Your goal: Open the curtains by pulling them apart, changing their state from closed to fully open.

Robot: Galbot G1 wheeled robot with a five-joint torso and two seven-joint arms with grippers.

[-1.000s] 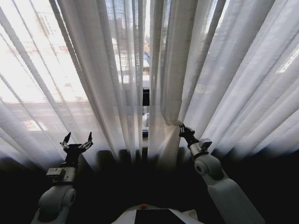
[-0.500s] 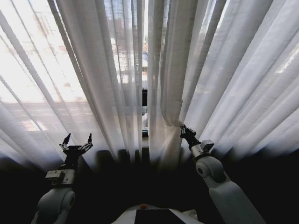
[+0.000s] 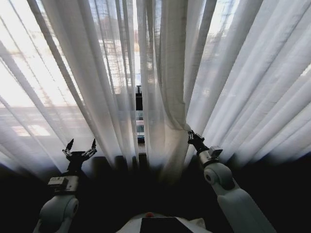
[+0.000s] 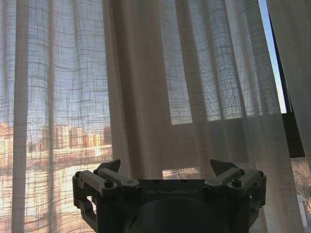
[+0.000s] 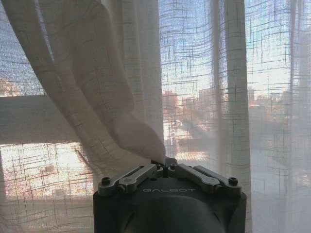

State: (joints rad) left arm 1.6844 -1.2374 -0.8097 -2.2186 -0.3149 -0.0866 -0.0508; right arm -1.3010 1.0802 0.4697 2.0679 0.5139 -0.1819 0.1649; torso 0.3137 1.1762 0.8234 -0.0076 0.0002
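Curtains (image 3: pixel 97 73) of sheer, pleated white fabric hang across the whole window in front of the robot, with a narrow gap near the middle where a dark window frame (image 3: pixel 139 102) shows between the two panels. The right end effector (image 3: pixel 191 136) is raised to the inner edge of the right-hand panel (image 3: pixel 175 73), its fingers pressed together on a gathered fold of that fabric. In the right wrist view the cloth (image 5: pixel 97 97) is drawn down into a point that ends right at the closed fingertips of the right end effector (image 5: pixel 165 164), and the fabric slopes away from the pinch in a taut diagonal drape. The left end effector (image 3: pixel 80 144) is held up low in front of the left-hand panel, its fingers spread wide and holding nothing. In the left wrist view the left end effector (image 4: pixel 165 170) faces the pleats of the curtain (image 4: pixel 146 87) with its tips apart from the fabric, which hangs straight and undisturbed just beyond them. The gap between the panels lies between the two arms, nearer the right one.
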